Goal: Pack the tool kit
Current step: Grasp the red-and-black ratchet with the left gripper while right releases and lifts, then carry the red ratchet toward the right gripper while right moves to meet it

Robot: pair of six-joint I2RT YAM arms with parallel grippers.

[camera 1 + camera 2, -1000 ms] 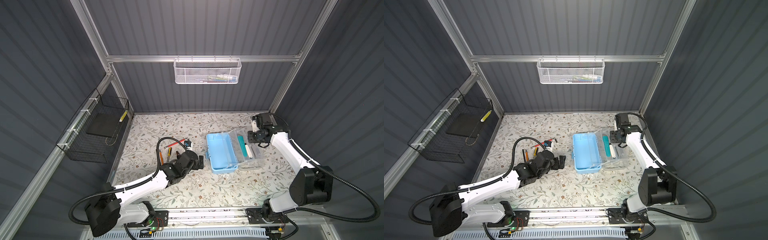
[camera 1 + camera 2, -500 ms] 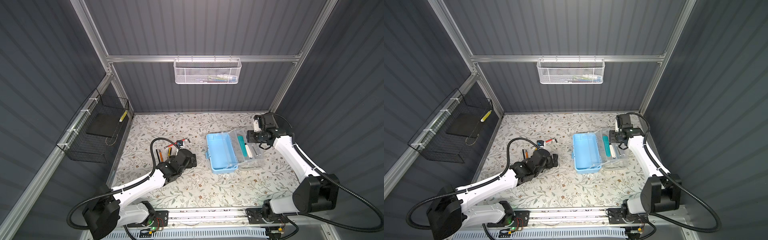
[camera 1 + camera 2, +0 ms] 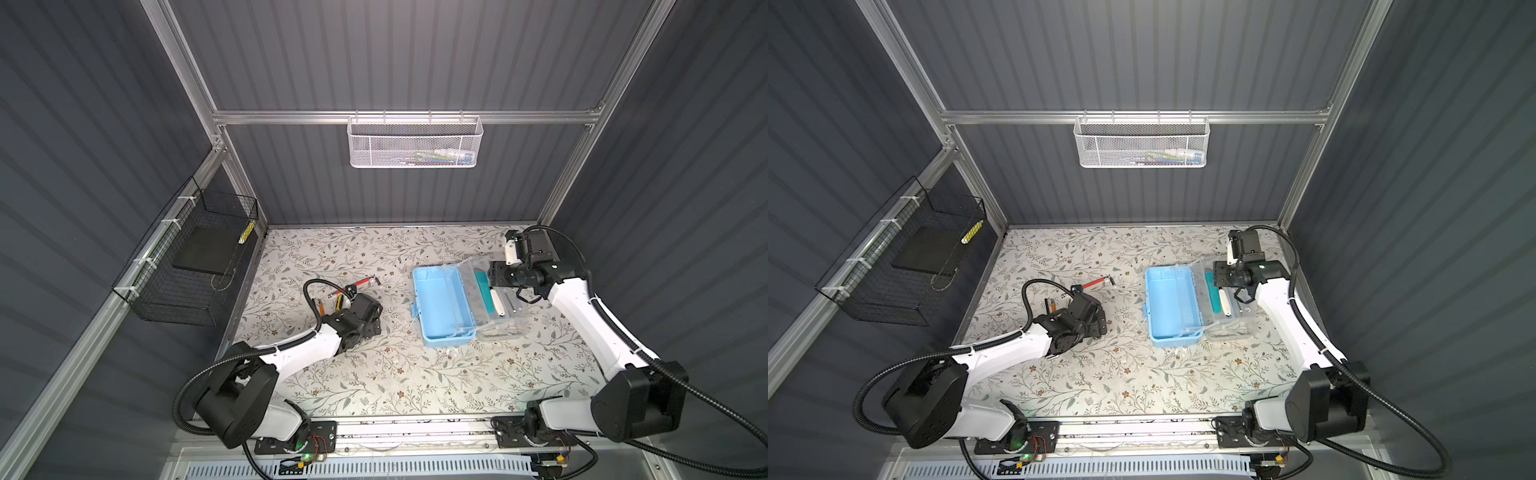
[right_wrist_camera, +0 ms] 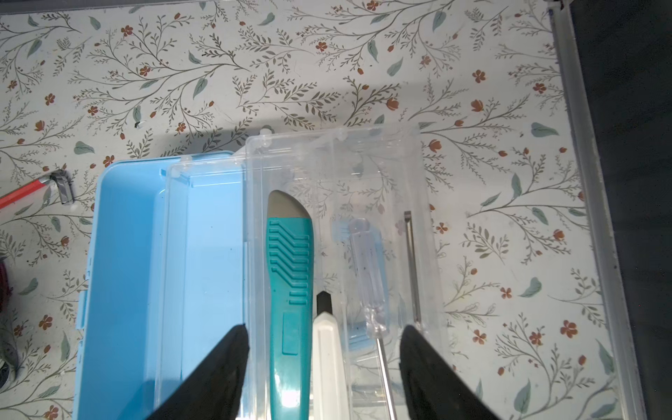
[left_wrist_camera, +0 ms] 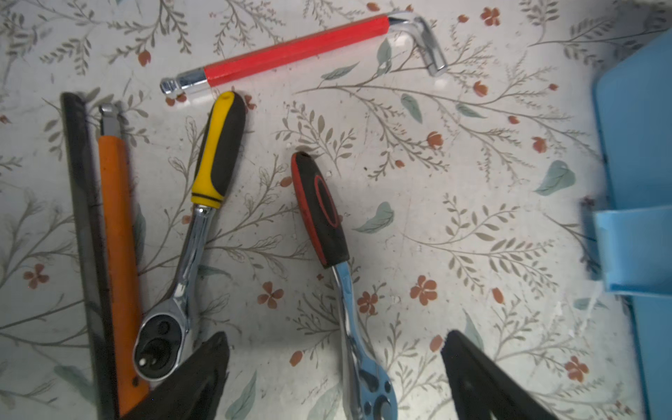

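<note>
Bare tabletop (image 3: 395, 299) separates the red-handled ratchet (image 5: 322, 214) from the tool kit (image 3: 440, 307); its opened lid (image 4: 378, 163) lies alongside.

Count: ratchets 2 (yellow-handled ratchet (image 5: 194, 232), red-handled ratchet (image 5: 327, 232)); red L-shaped wrench 1; orange-handled tool (image 5: 118, 254) 1; teal knife (image 4: 291, 291) 1; white-handled tool (image 4: 329, 363) 1; clear-handled screwdriver (image 4: 367, 276) 1; thin metal rod (image 4: 412, 265) 1; tool kit (image 3: 440, 307) 1; baskets 2 (white mesh basket (image 3: 415, 143), black wire basket (image 3: 183, 270)).

Robot test cell, lab-like: boxed in by dark ribbed walls (image 3: 395, 62) on an aluminium frame (image 3: 407, 117), floored with a flowered table (image 3: 374, 374), fitted with a left arm (image 3: 299, 351) and a right arm (image 3: 582, 307) bolted to a front rail (image 3: 407, 428), hung with a white basket (image 3: 415, 143) and a black basket (image 3: 183, 291). Bare electronics (image 3: 307, 457) along the front edge.
</note>
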